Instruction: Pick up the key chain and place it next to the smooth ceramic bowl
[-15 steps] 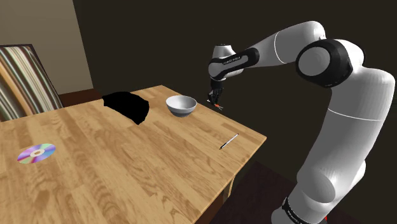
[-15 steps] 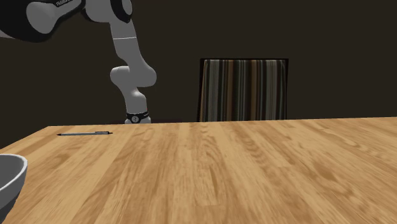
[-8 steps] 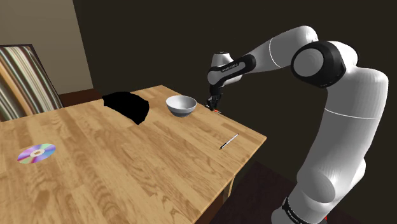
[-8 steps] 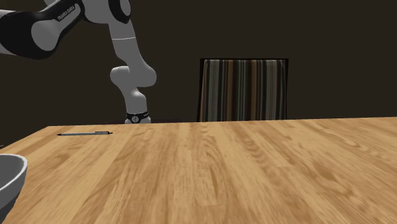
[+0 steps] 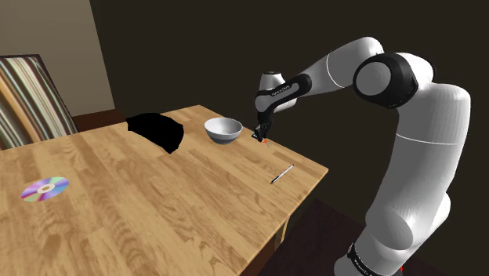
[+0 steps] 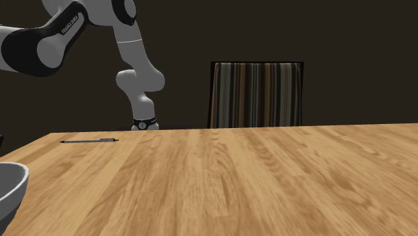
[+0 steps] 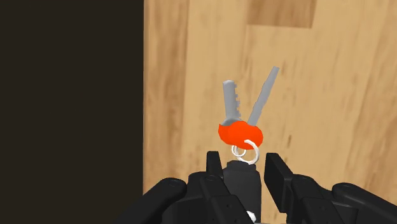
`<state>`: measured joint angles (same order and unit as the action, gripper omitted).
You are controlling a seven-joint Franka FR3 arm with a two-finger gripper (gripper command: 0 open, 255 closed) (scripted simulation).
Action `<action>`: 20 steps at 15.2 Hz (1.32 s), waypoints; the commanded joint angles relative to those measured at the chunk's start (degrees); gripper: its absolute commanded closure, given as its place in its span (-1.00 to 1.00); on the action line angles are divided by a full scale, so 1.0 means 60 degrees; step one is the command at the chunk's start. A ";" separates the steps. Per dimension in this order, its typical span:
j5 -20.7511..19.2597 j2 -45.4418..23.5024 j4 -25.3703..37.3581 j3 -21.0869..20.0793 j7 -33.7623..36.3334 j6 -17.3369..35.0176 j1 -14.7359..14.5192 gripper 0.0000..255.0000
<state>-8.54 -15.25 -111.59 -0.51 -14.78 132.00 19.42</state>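
My gripper (image 7: pixel 245 167) is shut on the key chain (image 7: pixel 240 132), clasping its dark cylindrical end between the black fingers (image 7: pixel 214 167). An orange-red fob, a small ring and two grey keys stick out beyond the fingertips, over the wooden table (image 7: pixel 331 95) close to its edge. In the shoulder view the gripper (image 5: pixel 263 135) points down just right of the white bowl (image 5: pixel 223 129), low over the table (image 5: pixel 157 204), with the red key chain (image 5: pixel 268 142) at its tip. I cannot tell whether the keys touch the wood. The bowl's rim (image 6: pixel 12 184) shows at the second exterior view's lower left.
A pen (image 5: pixel 281 174) lies near the table's right edge in the shoulder view. A black shape (image 5: pixel 157 131) sits left of the bowl, and a disc (image 5: pixel 45 188) lies far left. A striped chair (image 6: pixel 256 94) stands behind the table.
The arm has swung down and a little left in the shoulder view, lowering the gripper with the key chain to the table beside the bowl. The fingers stayed shut.
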 commanded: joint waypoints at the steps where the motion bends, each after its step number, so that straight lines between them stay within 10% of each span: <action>1: -0.0002 -0.0010 -0.0005 0.0000 0.0006 0.0017 -0.0002 1.00; 5: -0.0002 -0.0009 -0.0004 0.0000 0.0005 0.0016 -0.0002 1.00; 6: -0.0002 -0.0009 -0.0004 0.0000 0.0005 0.0016 -0.0002 -1.00; 20: 0.0095 0.0660 0.0339 -0.0063 -0.0055 -0.1000 -0.0054 -1.00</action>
<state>-7.97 -11.33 -109.54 -0.89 -15.10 126.03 19.09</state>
